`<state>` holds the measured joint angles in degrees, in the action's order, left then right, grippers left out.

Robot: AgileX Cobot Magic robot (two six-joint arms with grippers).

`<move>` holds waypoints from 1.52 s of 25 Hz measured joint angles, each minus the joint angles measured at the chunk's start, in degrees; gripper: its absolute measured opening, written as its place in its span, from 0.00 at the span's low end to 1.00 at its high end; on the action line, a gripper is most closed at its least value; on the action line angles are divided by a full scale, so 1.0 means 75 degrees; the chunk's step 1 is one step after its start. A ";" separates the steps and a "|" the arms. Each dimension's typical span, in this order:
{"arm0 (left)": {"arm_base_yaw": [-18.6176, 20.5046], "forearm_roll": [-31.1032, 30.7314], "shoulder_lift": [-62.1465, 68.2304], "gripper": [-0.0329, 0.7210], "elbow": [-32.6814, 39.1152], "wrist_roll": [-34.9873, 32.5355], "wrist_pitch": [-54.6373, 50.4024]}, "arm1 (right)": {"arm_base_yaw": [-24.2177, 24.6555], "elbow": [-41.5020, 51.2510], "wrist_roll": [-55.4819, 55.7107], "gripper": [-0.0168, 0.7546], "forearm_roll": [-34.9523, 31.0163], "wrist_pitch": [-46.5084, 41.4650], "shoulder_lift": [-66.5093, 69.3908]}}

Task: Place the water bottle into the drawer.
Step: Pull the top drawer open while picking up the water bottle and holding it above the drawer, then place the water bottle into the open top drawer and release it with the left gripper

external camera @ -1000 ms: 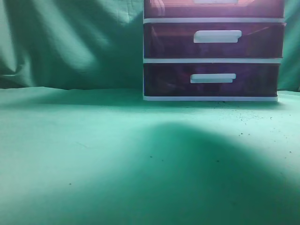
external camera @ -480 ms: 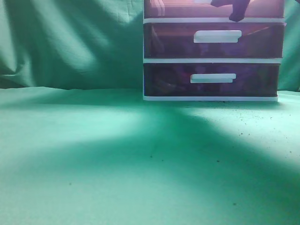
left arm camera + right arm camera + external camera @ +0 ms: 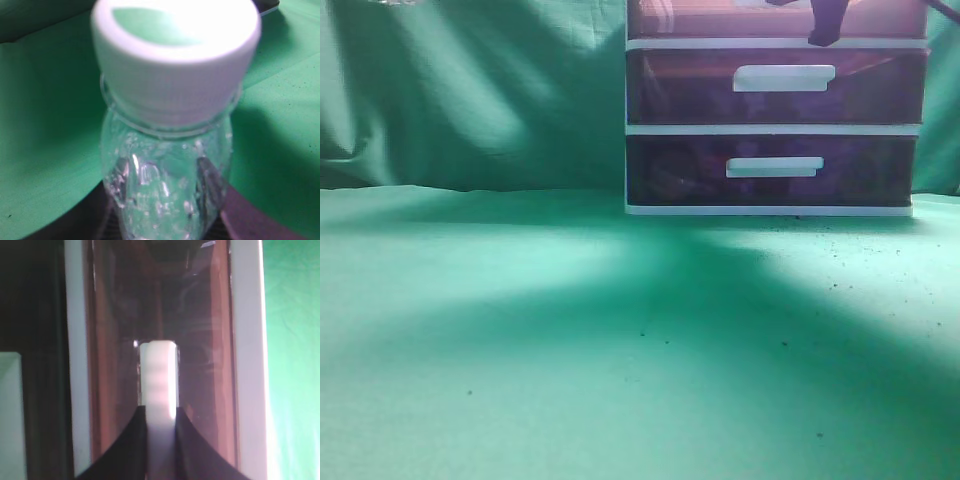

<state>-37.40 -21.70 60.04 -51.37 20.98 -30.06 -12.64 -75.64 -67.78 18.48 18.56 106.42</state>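
Observation:
The water bottle [image 3: 167, 150] is clear with a white ribbed cap and fills the left wrist view. My left gripper [image 3: 165, 200] is shut on its body, held above the green cloth. The drawer [image 3: 720, 20] is the reddish top one of the white-framed unit and is cut off by the exterior view's top edge. My right gripper [image 3: 825, 28] shows there as a dark shape at the drawer's front. In the right wrist view the right gripper [image 3: 160, 412] is shut on the drawer's white bar handle [image 3: 158, 375], against the maroon front [image 3: 205, 365].
Two darker purple drawers [image 3: 775, 88] with white handles sit below the top one. The unit stands at the back right of the green cloth [image 3: 570, 330], with a green curtain [image 3: 470, 90] behind. A faint glint shows at the top left corner [image 3: 395, 3].
My right gripper came into the exterior view at the top drawer's handle and stays there. The shadow on the cloth shifted. A faint glint appeared at the top left corner.

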 joint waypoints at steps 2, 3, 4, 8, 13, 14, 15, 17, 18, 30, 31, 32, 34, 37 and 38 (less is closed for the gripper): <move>0.0000 0.0000 0.0000 0.36 0.0000 0.0000 0.0000 | 0.0000 0.0152 0.0000 0.14 0.0000 -0.0035 -0.0121; 0.0000 0.0000 0.0000 0.36 0.0000 0.0000 0.0000 | 0.0000 0.0275 0.0000 0.14 0.0000 -0.0047 -0.0229; 0.0000 0.0000 0.0000 0.36 0.0000 0.0000 0.0000 | 0.0000 0.0411 0.0000 0.14 0.0000 -0.0047 -0.0334; 0.0000 0.0000 0.0000 0.36 0.0000 0.0000 0.0000 | 0.0000 0.1115 0.0000 0.14 0.0042 0.0096 -0.0777; 0.0000 0.0000 0.0000 0.36 0.0000 0.0000 0.0000 | 0.0000 0.2257 -0.0005 0.14 0.0061 0.0473 -0.1527; 0.0000 0.0000 0.0000 0.36 0.0000 0.0000 0.0000 | -0.0017 0.2538 -0.0018 0.14 0.0061 0.0511 -0.1732; 0.0000 0.0000 0.0000 0.36 0.0000 0.0000 0.0000 | -0.0049 0.2823 -0.0018 0.14 0.0061 0.0544 -0.1944; 0.0000 0.0000 0.0000 0.36 0.0000 0.0000 0.0000 | -0.0169 0.3346 -0.0021 0.14 0.0026 0.0701 -0.2325; 0.0000 0.0000 0.0000 0.36 0.0000 0.0000 0.0000 | -0.0243 0.3610 -0.0021 0.14 -0.0034 0.0748 -0.2524; 0.0000 0.0041 0.0000 0.36 -0.0264 0.0000 0.0785 | -0.0585 0.4932 -0.0130 0.14 -0.0570 0.1336 -0.3211; 0.0000 0.0027 0.0000 0.36 -0.0341 0.0000 0.1045 | -0.0585 0.4988 -0.0130 0.14 -0.0570 0.1386 -0.3211; 0.0000 -0.0008 0.0016 0.36 -0.0419 0.0000 0.1297 | -0.0585 0.5025 -0.0142 0.14 -0.0583 0.1410 -0.3211; 0.0000 -0.0218 0.0115 0.36 -0.0765 -0.0015 0.1871 | -0.0585 0.5056 -0.0142 0.14 -0.0583 0.1422 -0.3211; 0.0000 -0.0431 0.0665 0.36 -0.1794 -0.0087 0.2288 | -0.0585 0.5067 -0.0142 0.14 -0.0583 0.1426 -0.3214; 0.0000 -0.0428 0.0970 0.36 -0.2242 -0.0093 0.2354 | -0.0585 0.5067 -0.0142 0.14 -0.0583 0.1440 -0.3214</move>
<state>-37.40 -24.91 67.31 -68.19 20.28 -12.40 -17.03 -37.63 -68.85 14.11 29.36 82.31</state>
